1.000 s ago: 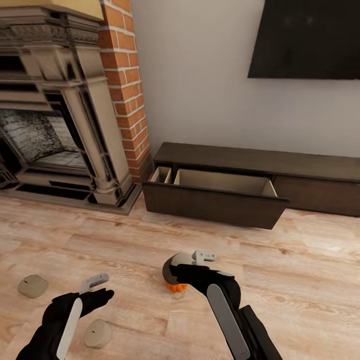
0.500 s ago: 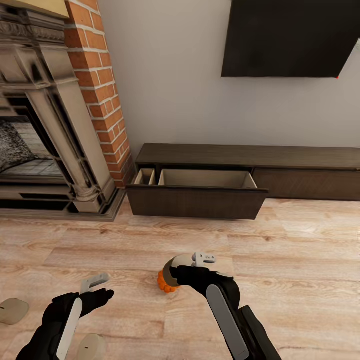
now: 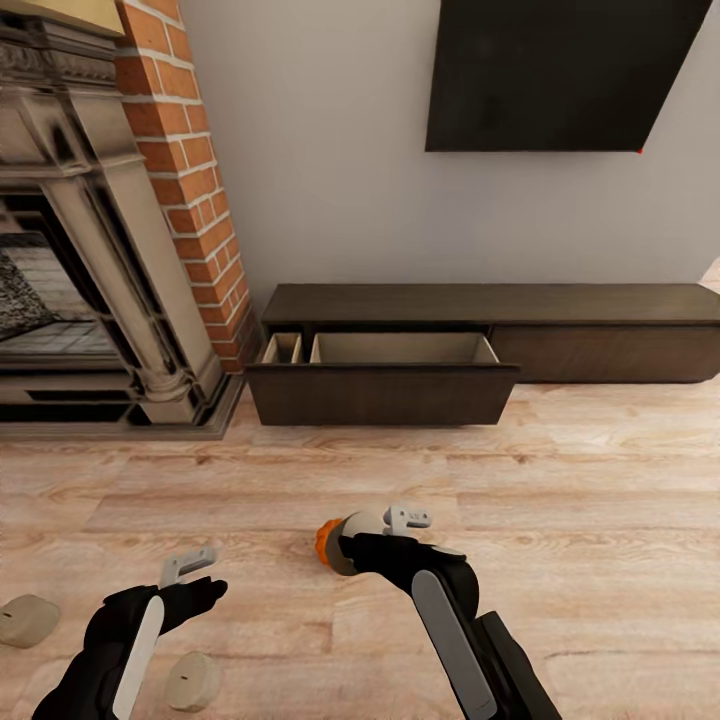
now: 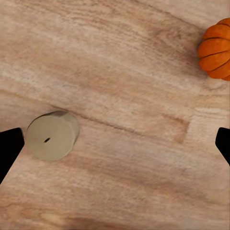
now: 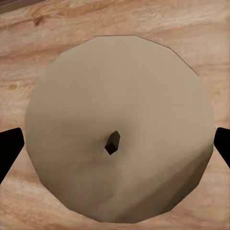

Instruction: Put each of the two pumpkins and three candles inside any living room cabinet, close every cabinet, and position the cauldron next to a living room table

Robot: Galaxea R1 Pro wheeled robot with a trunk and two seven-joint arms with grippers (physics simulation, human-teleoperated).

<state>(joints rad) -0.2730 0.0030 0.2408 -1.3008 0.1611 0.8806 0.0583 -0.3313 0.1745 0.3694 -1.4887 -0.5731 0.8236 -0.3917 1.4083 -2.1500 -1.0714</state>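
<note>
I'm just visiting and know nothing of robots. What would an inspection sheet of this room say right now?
Surface: bare wooden floor.
Job's things: cabinet drawer open, looks empty; candle in the right end effector; two candles on the floor; pumpkin on the floor behind the held candle.
Clutter: nothing seen.
End effectors: right closed on candle; left end effector open, empty.
Cables: nothing seen.
Surroundings: brick fireplace, wall-mounted TV.

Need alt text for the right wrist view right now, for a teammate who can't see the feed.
A cream-beige candle seen end-on, its dark wick at the centre, sits between the right gripper's two dark fingertips, which show at the picture's edges. Pale wooden floor lies behind it.
</note>
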